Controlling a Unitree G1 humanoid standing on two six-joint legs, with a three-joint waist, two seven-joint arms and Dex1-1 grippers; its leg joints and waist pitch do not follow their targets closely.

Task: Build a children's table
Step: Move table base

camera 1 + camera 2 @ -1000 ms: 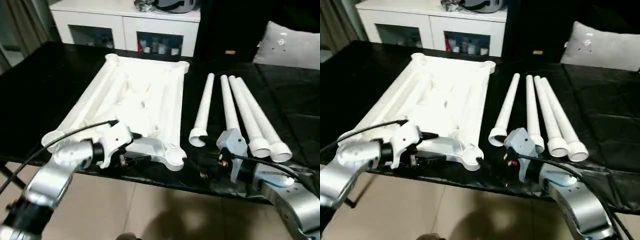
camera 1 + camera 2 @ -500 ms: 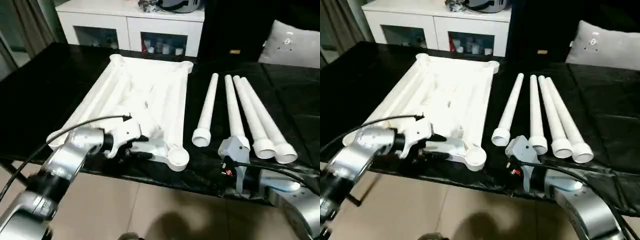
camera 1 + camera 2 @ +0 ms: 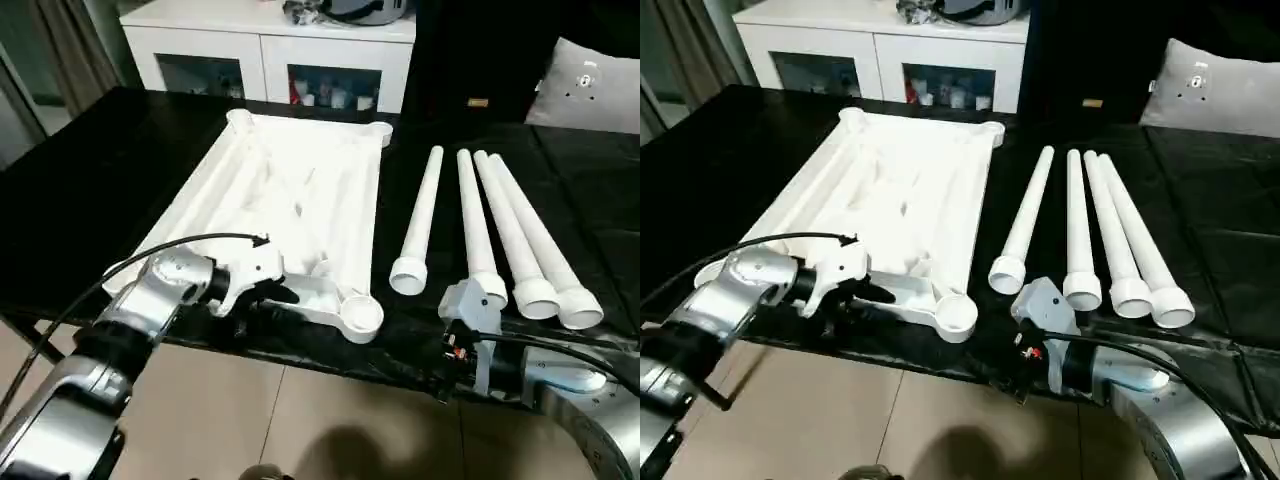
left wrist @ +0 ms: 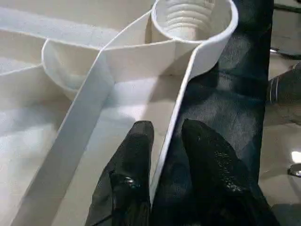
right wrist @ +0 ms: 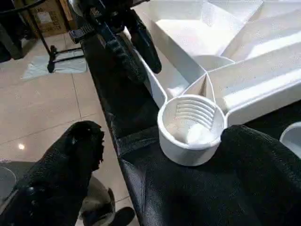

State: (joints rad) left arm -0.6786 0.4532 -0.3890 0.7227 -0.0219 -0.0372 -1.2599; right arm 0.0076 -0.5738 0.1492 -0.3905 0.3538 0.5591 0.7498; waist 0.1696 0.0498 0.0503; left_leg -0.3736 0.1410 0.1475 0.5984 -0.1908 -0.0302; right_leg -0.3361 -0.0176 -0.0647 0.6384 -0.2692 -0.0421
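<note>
Right now my left gripper is straddling the thin near rim of the tabletop, one finger inside the rib, one outside over the black table cover, jaws close around the wall but I can't tell if they're actually biting it. My right gripper is wide apart, hovering at the table's front edge beside the near-right corner socket, holding nothing. Tabletop lies underside up on the left of the table; four legs lie side by side to its right, none fitted. Risks as I judge them: that rim is thin and smooth, so a shallow pinch could slip off if I pull or lift. The near corner sits right at the table edge, so any drag towards me could tip the tabletop off onto the floor. The outer finger could also snag the cover and pull it, which would set the legs rolling. My right arm is close to the wide ends of the legs; a careless swing knocks them.
</note>
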